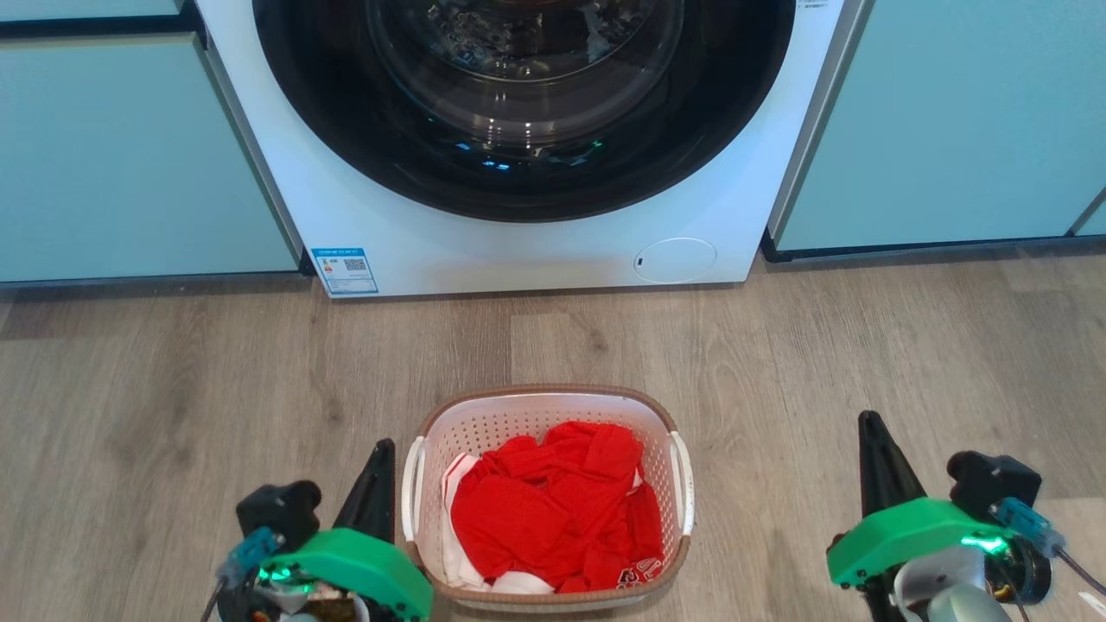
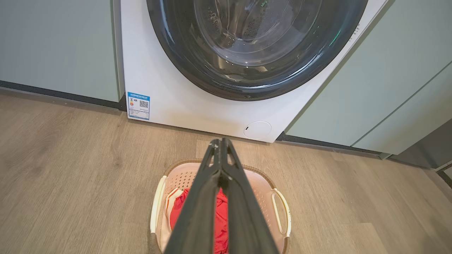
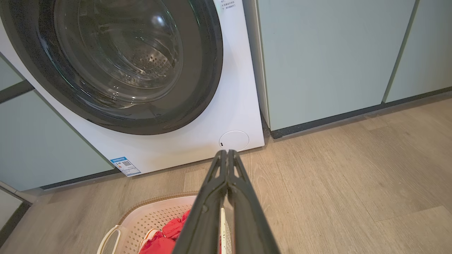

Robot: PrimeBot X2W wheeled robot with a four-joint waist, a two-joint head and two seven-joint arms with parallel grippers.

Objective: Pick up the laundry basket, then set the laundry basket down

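The laundry basket (image 1: pixel 661 415) stands on the wooden floor in front of the washing machine, white with perforated walls, a brown woven-look rim and white side handles. Red and white clothes (image 1: pixel 553 510) fill it. My left gripper (image 1: pixel 383 449) is shut with nothing in it, its tip just left of the basket's left handle (image 1: pixel 411 492). Well to the right of the basket, my right gripper (image 1: pixel 867 423) is also shut and holds nothing. In the left wrist view the shut fingers (image 2: pixel 221 144) point over the basket (image 2: pixel 279 208). In the right wrist view the shut fingers (image 3: pixel 226 155) rise beside the basket (image 3: pixel 141 218).
A white front-loading washing machine (image 1: pixel 536 250) with a dark round door (image 1: pixel 518 104) stands just behind the basket. Pale green cabinets (image 1: pixel 130 155) flank it on both sides. Bare wooden floor (image 1: pixel 173 389) spreads around the basket.
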